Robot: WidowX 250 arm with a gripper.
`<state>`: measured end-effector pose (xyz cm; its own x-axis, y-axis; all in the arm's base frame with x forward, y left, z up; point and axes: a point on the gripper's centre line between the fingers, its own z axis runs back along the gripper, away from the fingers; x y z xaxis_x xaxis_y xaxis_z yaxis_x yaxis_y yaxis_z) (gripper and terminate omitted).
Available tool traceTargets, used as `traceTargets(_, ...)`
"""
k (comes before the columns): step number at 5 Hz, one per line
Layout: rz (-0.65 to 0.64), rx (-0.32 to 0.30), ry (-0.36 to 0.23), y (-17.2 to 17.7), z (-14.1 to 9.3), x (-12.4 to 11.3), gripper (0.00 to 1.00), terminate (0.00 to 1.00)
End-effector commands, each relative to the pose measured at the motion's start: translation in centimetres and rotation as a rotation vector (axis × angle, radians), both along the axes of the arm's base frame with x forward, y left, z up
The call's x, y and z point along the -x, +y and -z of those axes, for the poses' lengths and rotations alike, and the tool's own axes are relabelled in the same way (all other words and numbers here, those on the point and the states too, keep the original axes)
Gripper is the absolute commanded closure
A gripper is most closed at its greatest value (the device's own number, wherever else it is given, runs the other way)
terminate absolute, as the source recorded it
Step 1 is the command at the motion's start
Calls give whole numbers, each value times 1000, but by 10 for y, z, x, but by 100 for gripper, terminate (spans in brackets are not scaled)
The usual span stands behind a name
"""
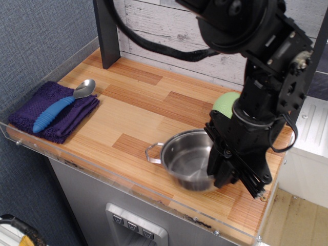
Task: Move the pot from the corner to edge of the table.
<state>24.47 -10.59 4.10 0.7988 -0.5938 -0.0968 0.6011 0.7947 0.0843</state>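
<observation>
The shiny steel pot sits near the front right of the striped wood table, one wire loop handle pointing left. My black gripper comes down from above and is shut on the pot's right rim, hiding that side and the second handle. The pot looks slightly tilted and blurred, close to the clear acrylic front rim.
A green ball shows behind the arm at the back right. A purple cloth at the left carries a steel spoon with a blue handle. A dark post stands at the back.
</observation>
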Motion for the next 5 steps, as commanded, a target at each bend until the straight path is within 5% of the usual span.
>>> traceTargets(1,74,-3,-47,-12,-15,9,0,0)
traceTargets(2,-37,8,-105,7,-35,9,0,0)
traceTargets(5,-731,-64,-221,149,-86,-30,0,0)
